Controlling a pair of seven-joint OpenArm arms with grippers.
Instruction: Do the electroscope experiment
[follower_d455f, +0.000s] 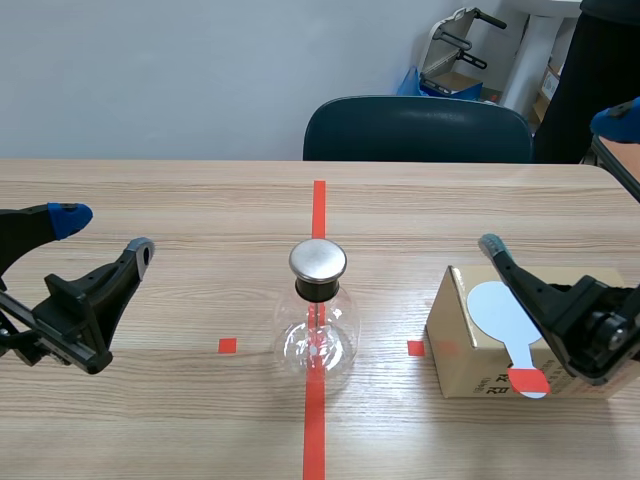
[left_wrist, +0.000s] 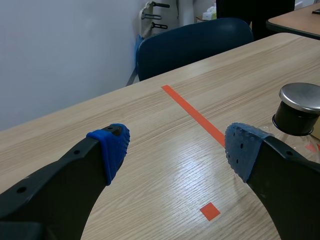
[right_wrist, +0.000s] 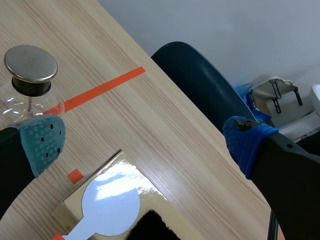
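Both tools stand open: the left tool (left_wrist: 177, 150) at left, the right tool (right_wrist: 146, 142) by the cardboard box (follower_d455f: 455, 350). The electroscope flask (follower_d455f: 317, 330) stands mid-scene on the tabletop (follower_d455f: 200, 200). We judge it best to grip the white paddle (follower_d455f: 498, 312) on the box by its red handle (follower_d455f: 527, 380).

Metal-capped glass electroscope (follower_d455f: 317, 312) upright, centred; white red-handled paddle (follower_d455f: 492, 312) flat atop cardboard box (follower_d455f: 460, 355).

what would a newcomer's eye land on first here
The glass flask with its shiny metal cap stands mid-table on the orange-red tape line. To its right sits a cardboard box with a white round paddle lying on top. The left gripper and right gripper flank them, both open.
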